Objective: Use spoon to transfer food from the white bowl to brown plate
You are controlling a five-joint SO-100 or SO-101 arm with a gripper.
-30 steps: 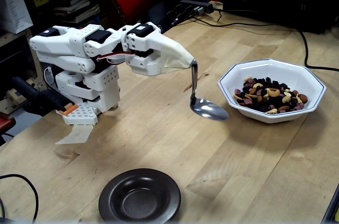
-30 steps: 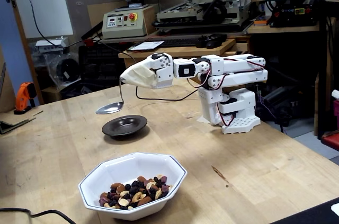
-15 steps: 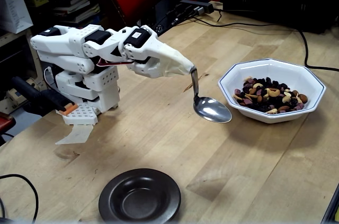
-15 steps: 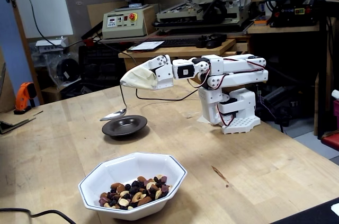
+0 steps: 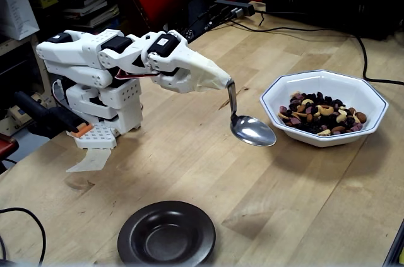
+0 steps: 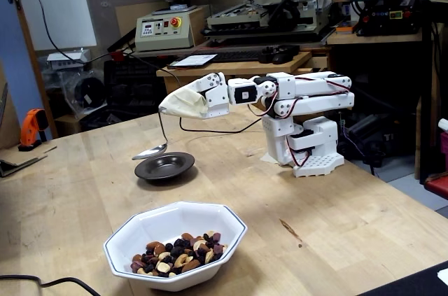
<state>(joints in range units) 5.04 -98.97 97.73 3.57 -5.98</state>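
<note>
At the tip of the white arm, the gripper [image 5: 224,81] sits under a pale cover, so I cannot tell how its jaws stand, though the spoon [image 5: 252,130] hangs from it, handle running up toward 11 o'clock, its empty scoop hovering above the table. In the fixed view facing the arm's side, the white bowl [image 5: 297,84] with the food [image 5: 320,115] lies just beside the scoop at 3 o'clock; the brown plate [image 5: 166,234] waits well apart at 7 o'clock.
</note>
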